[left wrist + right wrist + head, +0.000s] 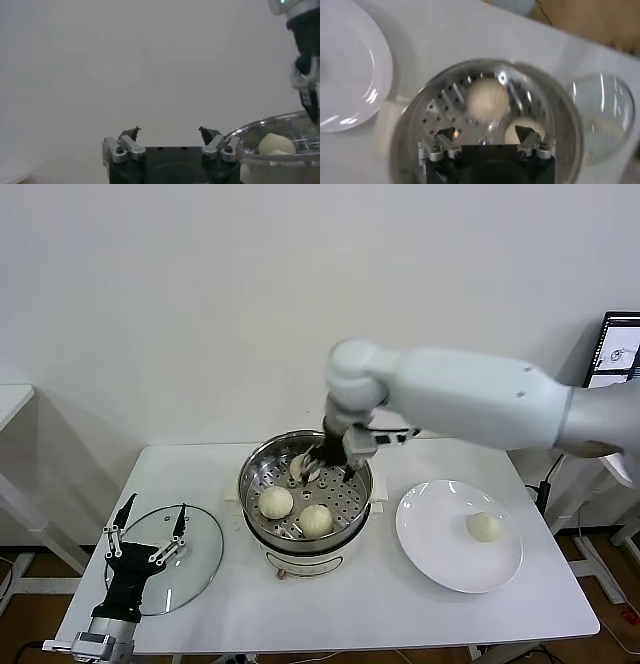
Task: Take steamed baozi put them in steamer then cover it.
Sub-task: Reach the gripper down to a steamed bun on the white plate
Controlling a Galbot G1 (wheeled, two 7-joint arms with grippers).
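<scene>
Right tool released, over bun at steamer back; left tool released, parked.

Your right gripper sits with jaws spread inside the steamer, over its far side, with the pot wall close around it. Three buns take up part of the tray; the widest bare patch is on the plate side. The arm itself crosses above the table between pot and plate, blocking that approach from behind. The lid lies flat to the pot's left, with your left gripper hanging open over it. The table's front strip is open.
</scene>
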